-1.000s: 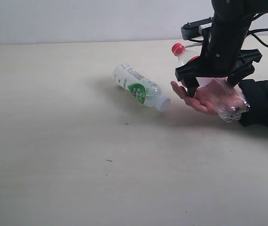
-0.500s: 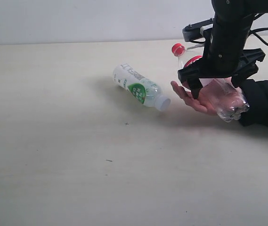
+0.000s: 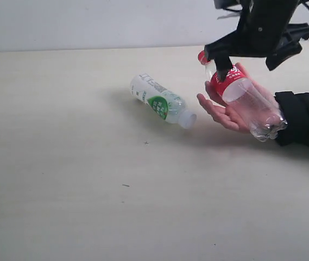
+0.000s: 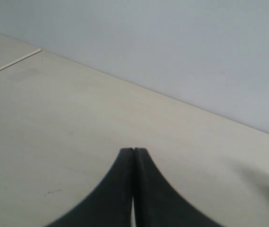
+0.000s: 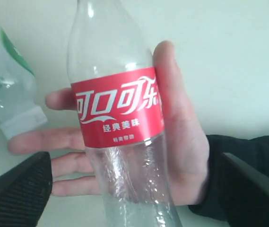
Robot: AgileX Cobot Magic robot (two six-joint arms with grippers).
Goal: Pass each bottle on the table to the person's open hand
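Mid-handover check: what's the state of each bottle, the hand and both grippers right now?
person's hand: open, palm up, bottle lying in it.
red-label bottle: capped, lying across the person's hand.
white-green bottle: capped, on its side on the table.
right gripper: open, above the red-label bottle.
left gripper: shut, empty.

Right pincer [image 3: 247,68] spread wide, left pincer [image 4: 134,156] closed.
The black right arm [image 3: 265,24] comes down from the upper right of the exterior view, its fingers [image 5: 18,194] splayed far apart; the left's two dark fingers press flat together.
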